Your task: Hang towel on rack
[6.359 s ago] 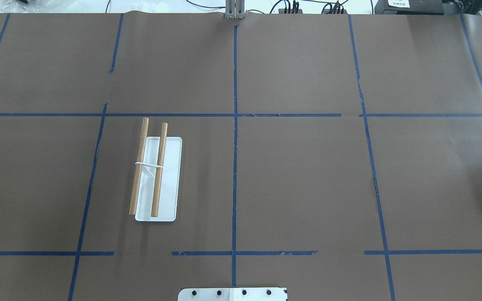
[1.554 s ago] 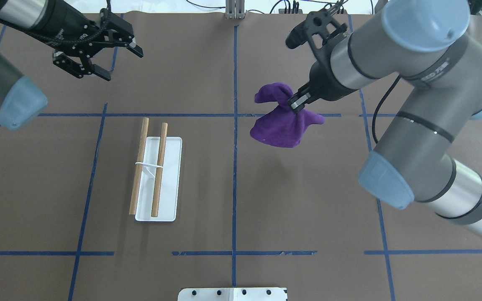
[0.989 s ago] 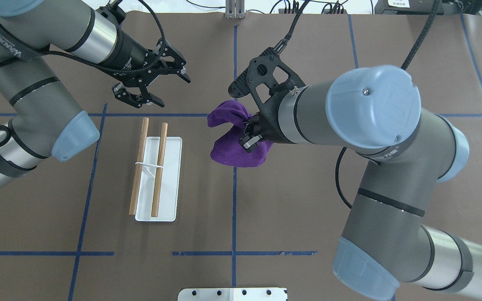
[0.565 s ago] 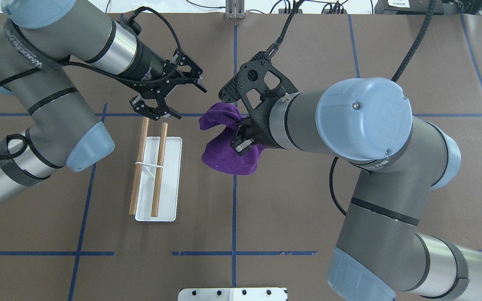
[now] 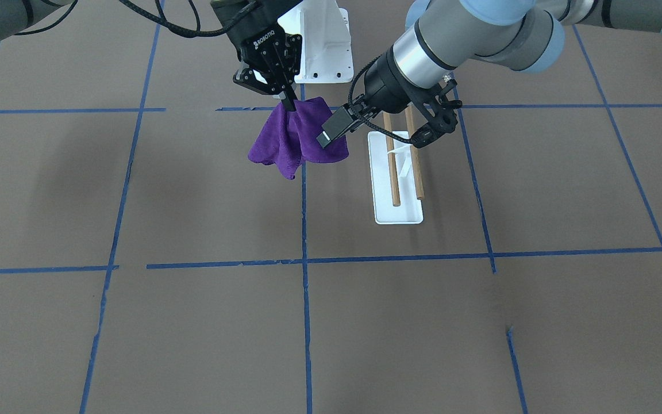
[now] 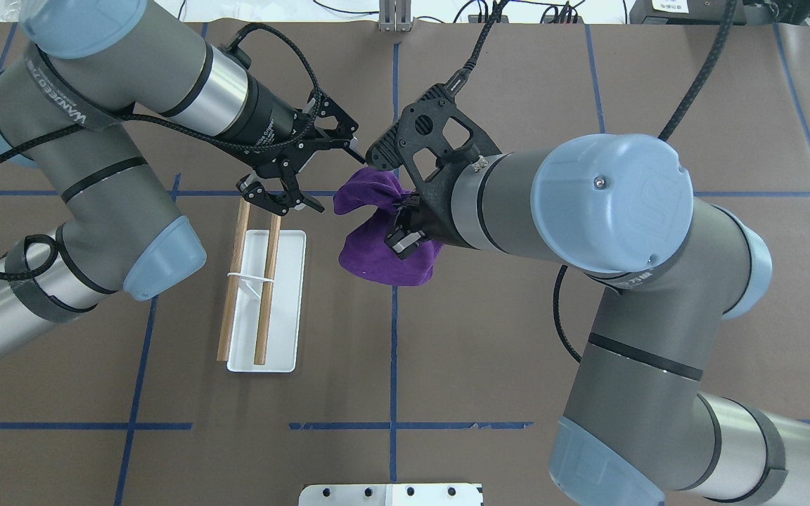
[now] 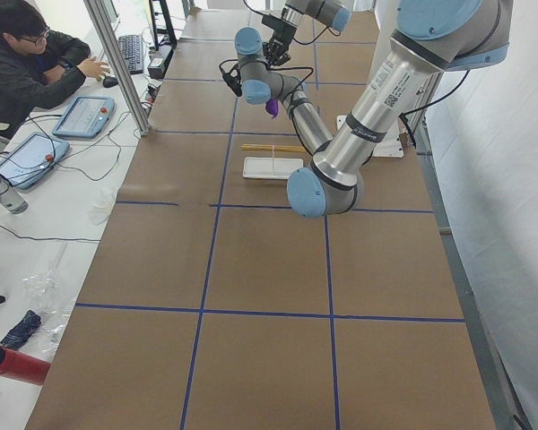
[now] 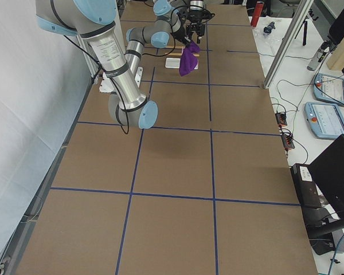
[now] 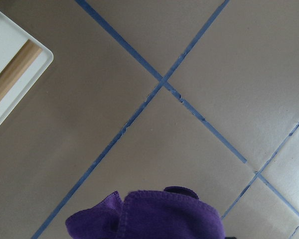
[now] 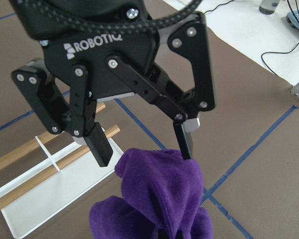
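Observation:
The purple towel point(image 6: 384, 260) hangs bunched from my right gripper point(image 6: 399, 235), which is shut on it above the table, right of the rack. It also shows in the front view point(image 5: 296, 141), held by that gripper point(image 5: 289, 106). The rack point(image 6: 282, 302) has a white base and two bare wooden rods point(image 6: 268, 281). My left gripper point(image 6: 335, 179) is open beside the towel's raised upper-left fold. In the right wrist view its fingers point(image 10: 99, 149) stand on either side of the towel's top point(image 10: 159, 194). I cannot tell if they touch it.
The white robot pedestal point(image 5: 319, 34) is bolted at the table's near edge point(image 6: 391, 494). Blue tape lines cross the brown table cover. An operator point(image 7: 27, 63) sits at a side desk beyond the table's far edge.
My left gripper has moved right and come up to the towel's upper fold, still open. My right gripper with the towel has barely moved since its carry leftward.

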`<state>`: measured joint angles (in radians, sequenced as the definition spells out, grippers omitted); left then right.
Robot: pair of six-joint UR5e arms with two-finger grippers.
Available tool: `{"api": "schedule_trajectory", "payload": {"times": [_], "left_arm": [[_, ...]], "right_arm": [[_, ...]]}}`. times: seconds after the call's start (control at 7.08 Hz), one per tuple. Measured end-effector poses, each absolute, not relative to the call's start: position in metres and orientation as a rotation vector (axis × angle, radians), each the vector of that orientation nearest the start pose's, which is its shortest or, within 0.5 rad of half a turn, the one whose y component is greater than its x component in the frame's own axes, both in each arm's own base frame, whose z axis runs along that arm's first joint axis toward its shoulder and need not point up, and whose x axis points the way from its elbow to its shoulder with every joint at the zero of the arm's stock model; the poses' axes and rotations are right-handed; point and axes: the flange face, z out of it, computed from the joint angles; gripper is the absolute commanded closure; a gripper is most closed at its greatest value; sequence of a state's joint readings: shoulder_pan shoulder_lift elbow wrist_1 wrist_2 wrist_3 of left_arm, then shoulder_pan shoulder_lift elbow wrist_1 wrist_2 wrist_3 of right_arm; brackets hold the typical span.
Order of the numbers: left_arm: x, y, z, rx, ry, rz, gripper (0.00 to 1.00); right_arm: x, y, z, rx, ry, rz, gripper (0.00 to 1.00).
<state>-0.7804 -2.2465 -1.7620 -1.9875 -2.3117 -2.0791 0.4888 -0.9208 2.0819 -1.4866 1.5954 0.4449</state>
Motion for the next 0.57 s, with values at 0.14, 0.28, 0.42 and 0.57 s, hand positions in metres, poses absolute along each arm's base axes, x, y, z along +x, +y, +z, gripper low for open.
{"api": "schedule_trajectory", "payload": {"times": [0.14,0.28,0.42,0.57], "left_arm": [[0.3940,-0.4807,0.1182,-0.475,1.305,-0.613,0.71],[0.3943,-0.4803,0.1180,-0.478,1.305,-0.616,1.00],[0.3941,-0.4798,0.1186,-0.476,1.308,-0.612,1.00],[0.3933,-0.4790,0.1193,-0.467,1.321,-0.599,1.00]], "right_arm": [[-0.4145,-0.3692,0.0781,0.903,-0.889,-0.564,1.00],[-0.4140,-0.3692,0.0776,0.905,-0.889,-0.563,1.00],[-0.4132,-0.3689,0.0771,0.907,-0.891,-0.562,1.00],[-0.4122,-0.3692,0.0767,0.909,-0.891,-0.561,1.00]]}}
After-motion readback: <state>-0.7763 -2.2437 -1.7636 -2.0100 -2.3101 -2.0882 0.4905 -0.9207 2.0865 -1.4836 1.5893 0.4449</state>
